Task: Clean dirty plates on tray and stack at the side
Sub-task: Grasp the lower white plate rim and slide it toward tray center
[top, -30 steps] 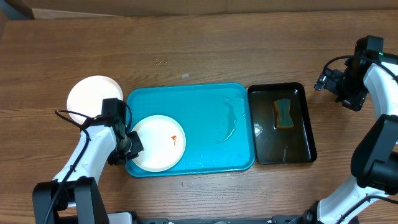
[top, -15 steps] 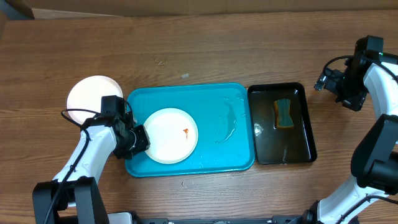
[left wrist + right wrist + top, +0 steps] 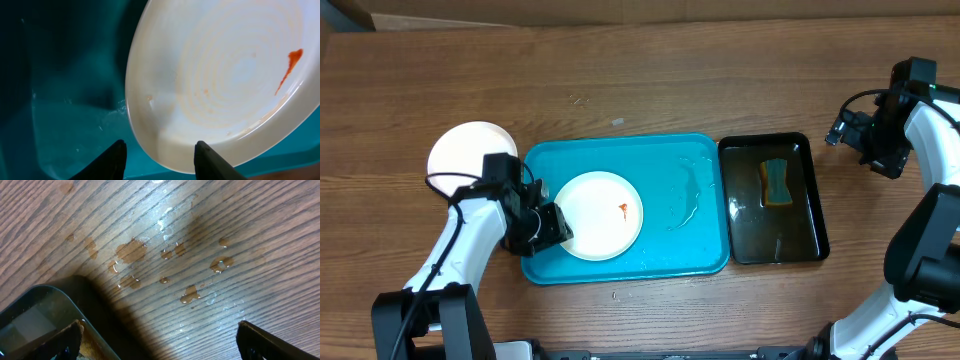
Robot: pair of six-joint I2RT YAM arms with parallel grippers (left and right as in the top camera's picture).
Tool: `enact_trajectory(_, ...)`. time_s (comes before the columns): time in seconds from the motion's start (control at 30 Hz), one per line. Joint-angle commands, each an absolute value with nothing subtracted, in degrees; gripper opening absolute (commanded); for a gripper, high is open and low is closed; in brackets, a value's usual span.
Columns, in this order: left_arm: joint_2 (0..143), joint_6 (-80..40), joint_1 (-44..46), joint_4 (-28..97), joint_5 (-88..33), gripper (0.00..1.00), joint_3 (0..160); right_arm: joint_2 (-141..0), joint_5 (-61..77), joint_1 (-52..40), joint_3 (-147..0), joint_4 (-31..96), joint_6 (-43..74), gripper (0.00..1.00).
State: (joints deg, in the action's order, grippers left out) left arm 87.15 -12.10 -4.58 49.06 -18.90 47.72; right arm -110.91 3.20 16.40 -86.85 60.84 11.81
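Observation:
A white plate [image 3: 600, 215] with a small red smear [image 3: 621, 209] lies on the left half of the turquoise tray [image 3: 670, 160]. My left gripper [image 3: 555, 228] is open at the plate's left rim. In the left wrist view the plate [image 3: 225, 75] fills the upper right, and its near edge sits between my spread fingers [image 3: 162, 160]. Another white plate [image 3: 468, 155] rests on the table left of the tray, partly hidden by my left arm. My right gripper [image 3: 870, 140] is open and empty, over the wood beside the black tray [image 3: 775, 250].
The black tray holds dark water and a sponge [image 3: 776, 183]. Water streaks lie on the turquoise tray's right half [image 3: 688, 195]. Water drops dot the wood under my right gripper [image 3: 165, 255], with the black tray's corner [image 3: 45, 310] at the lower left.
The smeared plate has moved right and up the tray, and my left gripper followed it. The right arm has not moved.

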Motion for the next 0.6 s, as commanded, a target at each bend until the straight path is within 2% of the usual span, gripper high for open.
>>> enact_trajectory(0.0, 87.4, -9.4, -4.4, 51.1, -17.1, 0.47, 53.6, -110.3, 3.5, 16.2, -87.4, 60.5, 12.0, 1.00)
enact_trajectory(0.2, 87.5, -9.4, -4.4, 48.8, -10.0, 0.42, 55.2, -110.3, 3.5, 16.2, -87.4, 60.5, 12.0, 1.00)
enact_trajectory(0.27, 87.6, -9.4, -4.4, 48.2, -10.1, 0.38, 55.2, -110.3, 3.5, 16.2, -87.4, 60.5, 12.0, 1.00)
enact_trajectory(0.57, 87.7, -9.8, -1.8, 43.3, -10.1, 0.32, 50.8, -110.3, 3.5, 16.2, -87.4, 60.5, 12.0, 1.00)
